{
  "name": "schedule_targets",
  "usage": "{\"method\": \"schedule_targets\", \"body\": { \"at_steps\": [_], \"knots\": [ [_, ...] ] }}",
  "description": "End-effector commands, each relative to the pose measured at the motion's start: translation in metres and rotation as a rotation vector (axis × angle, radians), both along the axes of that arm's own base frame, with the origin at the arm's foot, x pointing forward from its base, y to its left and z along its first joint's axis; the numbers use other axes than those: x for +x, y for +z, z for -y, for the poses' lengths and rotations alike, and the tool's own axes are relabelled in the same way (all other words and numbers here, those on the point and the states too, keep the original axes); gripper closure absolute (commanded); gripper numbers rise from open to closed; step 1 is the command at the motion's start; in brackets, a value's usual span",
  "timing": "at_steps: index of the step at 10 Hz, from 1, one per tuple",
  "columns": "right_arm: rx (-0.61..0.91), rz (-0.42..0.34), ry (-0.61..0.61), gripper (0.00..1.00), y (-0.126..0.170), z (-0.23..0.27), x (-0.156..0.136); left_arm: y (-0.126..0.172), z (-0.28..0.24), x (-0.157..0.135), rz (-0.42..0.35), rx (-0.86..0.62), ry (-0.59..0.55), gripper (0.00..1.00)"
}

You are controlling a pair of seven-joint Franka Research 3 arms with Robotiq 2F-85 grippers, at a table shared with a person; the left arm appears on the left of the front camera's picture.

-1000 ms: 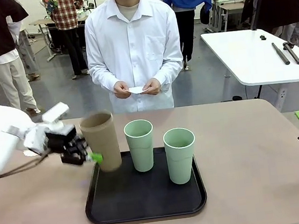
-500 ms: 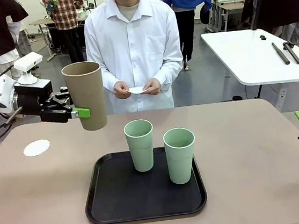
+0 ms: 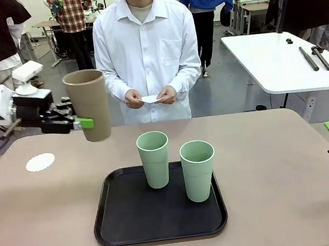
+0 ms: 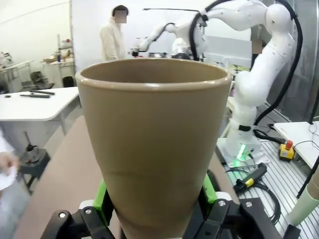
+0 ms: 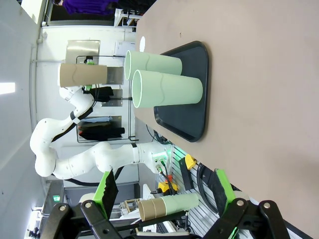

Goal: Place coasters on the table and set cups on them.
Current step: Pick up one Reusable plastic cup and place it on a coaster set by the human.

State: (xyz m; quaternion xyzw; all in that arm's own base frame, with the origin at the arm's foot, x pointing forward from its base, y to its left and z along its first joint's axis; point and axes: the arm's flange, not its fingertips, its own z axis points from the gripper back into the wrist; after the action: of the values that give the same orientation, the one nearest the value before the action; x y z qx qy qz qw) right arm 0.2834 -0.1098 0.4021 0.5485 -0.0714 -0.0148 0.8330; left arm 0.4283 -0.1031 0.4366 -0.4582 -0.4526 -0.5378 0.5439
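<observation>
Item: my left gripper (image 3: 86, 122), green pads pinching the lower wall of the tan cup (image 3: 89, 102). The cup is mouth-up, slightly tilted, held in the air over the left part of the table (image 3: 277, 169).
Item: one coaster (image 3: 40, 162), flat on the table, below and left of the held cup.
Item: mint cup (image 3: 154, 160) and second mint cup (image 3: 198, 171), upright on the black tray (image 3: 128, 222), mid-table.
Item: my right gripper (image 5: 164, 191), fingers spread wide, nothing between.
Item: person's hands (image 3: 133, 98), far side, holding a white paper piece (image 3: 150, 99).
</observation>
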Motion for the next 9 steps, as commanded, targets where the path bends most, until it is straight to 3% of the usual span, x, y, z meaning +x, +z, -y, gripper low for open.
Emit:
{"method": "schedule_targets", "body": {
  "at_steps": [1,5,9],
  "knots": [
    [0.015,0.005,0.0,0.0,0.0,0.0,0.001,0.005,-0.057,0.052,-0.002,-0.011,0.093,0.17],
    [0.015,0.005,0.0,0.0,0.0,0.0,0.001,-0.019,-0.151,0.093,-0.05,0.005,0.283,0.17],
    [0.015,0.005,0.0,0.0,0.0,0.0,0.001,-0.057,-0.221,0.099,-0.087,-0.009,0.392,0.17]
  ]
}}
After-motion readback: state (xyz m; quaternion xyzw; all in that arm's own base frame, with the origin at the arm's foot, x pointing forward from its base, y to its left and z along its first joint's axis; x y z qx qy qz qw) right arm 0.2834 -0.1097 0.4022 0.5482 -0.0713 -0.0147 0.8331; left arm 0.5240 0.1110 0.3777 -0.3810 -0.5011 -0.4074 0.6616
